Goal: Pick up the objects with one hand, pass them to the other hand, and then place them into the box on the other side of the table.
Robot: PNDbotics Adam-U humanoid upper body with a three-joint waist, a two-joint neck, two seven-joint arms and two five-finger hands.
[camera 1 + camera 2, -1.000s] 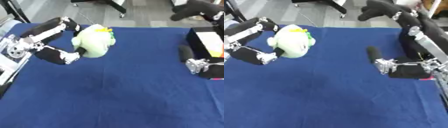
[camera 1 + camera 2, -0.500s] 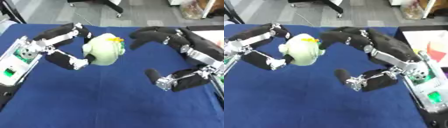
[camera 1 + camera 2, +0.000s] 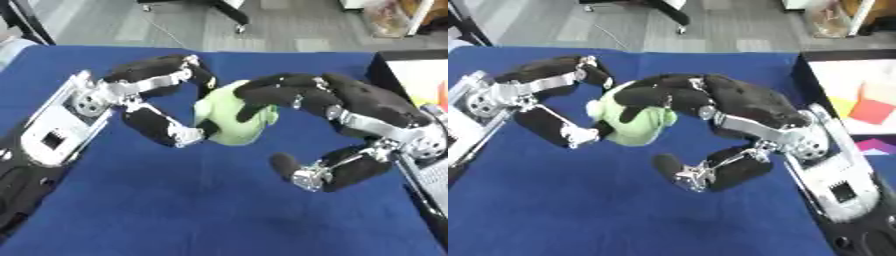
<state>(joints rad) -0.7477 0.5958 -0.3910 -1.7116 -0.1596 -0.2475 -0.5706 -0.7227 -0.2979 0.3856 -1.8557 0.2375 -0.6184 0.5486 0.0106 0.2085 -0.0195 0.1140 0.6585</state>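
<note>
Above the blue cloth-covered table [image 3: 131, 210], the left hand [image 3: 144, 107] grips a pale green soft toy [image 3: 229, 122]; the right hand's [image 3: 350, 117] curled fingers [image 3: 267, 92] close over its top.

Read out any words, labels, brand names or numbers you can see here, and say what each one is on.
No readable text in either view.
Green toy: no lettering shows.
Left hand and right hand: no markings legible.
Box at right: coloured shapes inside, no words made out.
</note>
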